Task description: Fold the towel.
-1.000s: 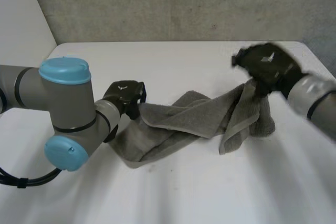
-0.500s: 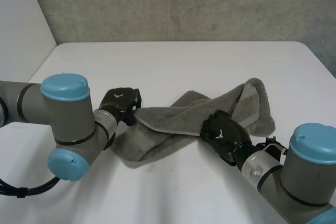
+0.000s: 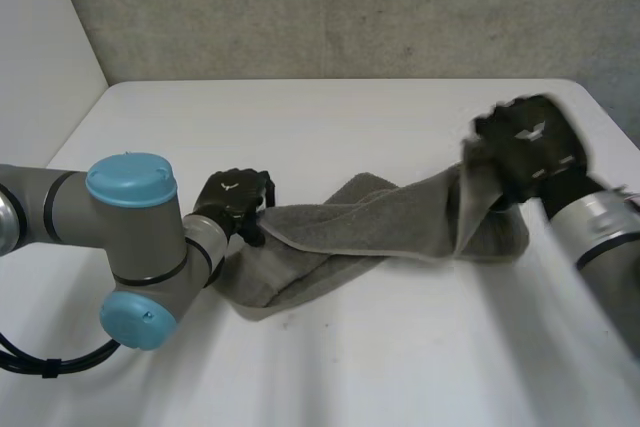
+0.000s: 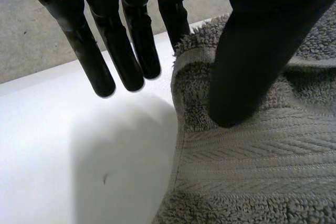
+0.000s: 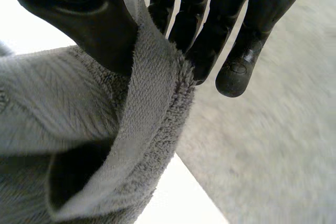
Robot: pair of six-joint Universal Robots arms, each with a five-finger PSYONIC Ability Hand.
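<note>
A white table [image 3: 330, 127] stands against a rough grey wall [image 3: 350, 7], and a grey towel [image 3: 370, 232] stretches across it, rumpled. The left hand [image 3: 232, 202] is partly open at the towel's left end, its thumb over the cloth. The right hand [image 3: 525, 142] pinches the opposite end, lifted off the table.

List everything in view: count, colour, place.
towel: 1, grey, twisted across the middle of the table, right end in the right hand, left end at the partly open left hand
table: 1, white, under the towel
wall: 1, grey, behind the table
left arm: 1, grey with light-blue caps, near left of the table
right arm: 1, grey, near right of the table
left hand: 1, black, partly open at the towel's left end
right hand: 1, black, pinching the towel's right end, held up
</note>
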